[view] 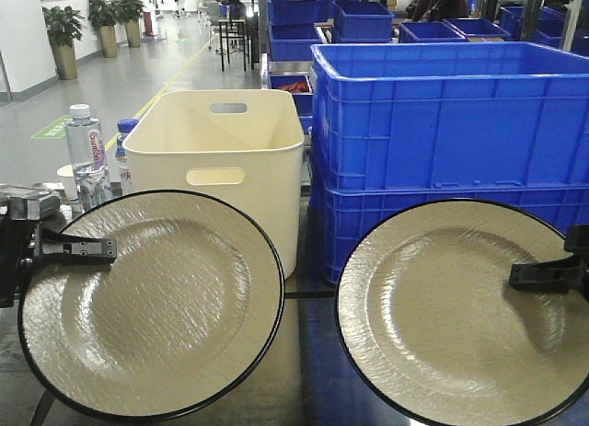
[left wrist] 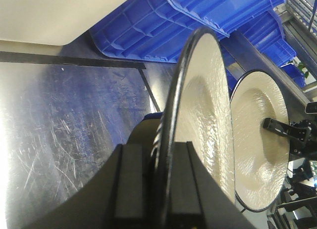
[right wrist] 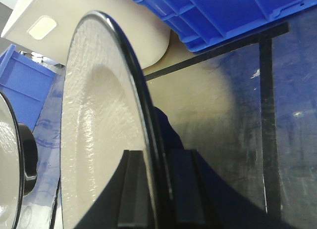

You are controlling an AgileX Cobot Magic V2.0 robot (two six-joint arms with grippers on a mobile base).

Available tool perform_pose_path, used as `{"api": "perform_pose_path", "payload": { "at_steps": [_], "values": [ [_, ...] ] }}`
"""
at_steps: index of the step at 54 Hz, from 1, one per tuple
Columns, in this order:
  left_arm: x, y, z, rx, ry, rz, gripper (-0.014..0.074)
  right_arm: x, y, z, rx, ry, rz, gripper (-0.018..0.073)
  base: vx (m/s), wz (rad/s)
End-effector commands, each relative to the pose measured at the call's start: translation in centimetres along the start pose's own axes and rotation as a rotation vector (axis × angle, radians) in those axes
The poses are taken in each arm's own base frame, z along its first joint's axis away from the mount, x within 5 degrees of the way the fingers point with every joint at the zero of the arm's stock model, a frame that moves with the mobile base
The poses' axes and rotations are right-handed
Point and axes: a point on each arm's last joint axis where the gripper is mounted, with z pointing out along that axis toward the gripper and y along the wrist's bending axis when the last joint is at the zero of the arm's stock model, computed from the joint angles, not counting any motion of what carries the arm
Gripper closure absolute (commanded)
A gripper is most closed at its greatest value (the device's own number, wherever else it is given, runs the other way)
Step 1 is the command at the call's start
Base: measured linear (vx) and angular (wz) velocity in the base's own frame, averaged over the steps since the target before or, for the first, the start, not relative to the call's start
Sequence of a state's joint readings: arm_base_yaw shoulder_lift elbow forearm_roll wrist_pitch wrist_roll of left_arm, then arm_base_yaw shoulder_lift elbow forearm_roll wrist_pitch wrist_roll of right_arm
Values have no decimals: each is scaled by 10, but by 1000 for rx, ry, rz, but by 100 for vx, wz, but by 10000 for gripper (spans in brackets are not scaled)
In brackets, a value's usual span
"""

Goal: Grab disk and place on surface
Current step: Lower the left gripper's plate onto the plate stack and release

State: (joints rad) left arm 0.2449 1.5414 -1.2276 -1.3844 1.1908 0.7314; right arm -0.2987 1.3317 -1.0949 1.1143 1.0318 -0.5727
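Note:
Two beige disks with black rims are held upright on edge above the surface [view: 299, 371], a shiny dark grey metal tabletop. My left gripper [view: 103, 249] is shut on the rim of the left disk [view: 152, 306]. In the left wrist view the jaws [left wrist: 161, 179] pinch that disk's edge [left wrist: 198, 115]. My right gripper [view: 525, 277] is shut on the rim of the right disk [view: 451, 316]. Seen from the right wrist, its gripper [right wrist: 156, 184] clamps the right disk [right wrist: 99, 130] over the surface [right wrist: 223, 140].
A cream plastic bin [view: 221, 159] stands behind the left disk. Stacked blue crates [view: 451, 122] stand behind the right one. Two water bottles [view: 85, 155] are at the far left. Black tape lines [left wrist: 74, 60] [right wrist: 267, 115] cross the tabletop.

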Motion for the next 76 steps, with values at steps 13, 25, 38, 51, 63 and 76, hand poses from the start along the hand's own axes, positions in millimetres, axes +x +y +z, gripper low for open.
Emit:
{"api": "perform_pose_path", "payload": {
  "at_steps": [13,25,38,51,63,76],
  "values": [
    [-9,-38,-10,155,-77,12,598,-10,24,-14,-101,-99,7,568,0,0],
    [-9,-37,-10,154,-78,16,598,-16,27,-15,-143,-159,51,568,0,0],
    [-12,-27,-3,79,-108,27,598,-19,29,-16,-166,-196,76,568,0,0],
    [8,-3,68,52,36,-61,598,-24,34,-18,-231,-244,118,568,0,0],
    [22,10,115,-52,27,-23,574,-26,37,-19,-263,-268,100,568,0,0],
    [35,8,137,-71,48,29,407,-26,38,-19,-283,-267,101,568,0,0]
  ]
}}
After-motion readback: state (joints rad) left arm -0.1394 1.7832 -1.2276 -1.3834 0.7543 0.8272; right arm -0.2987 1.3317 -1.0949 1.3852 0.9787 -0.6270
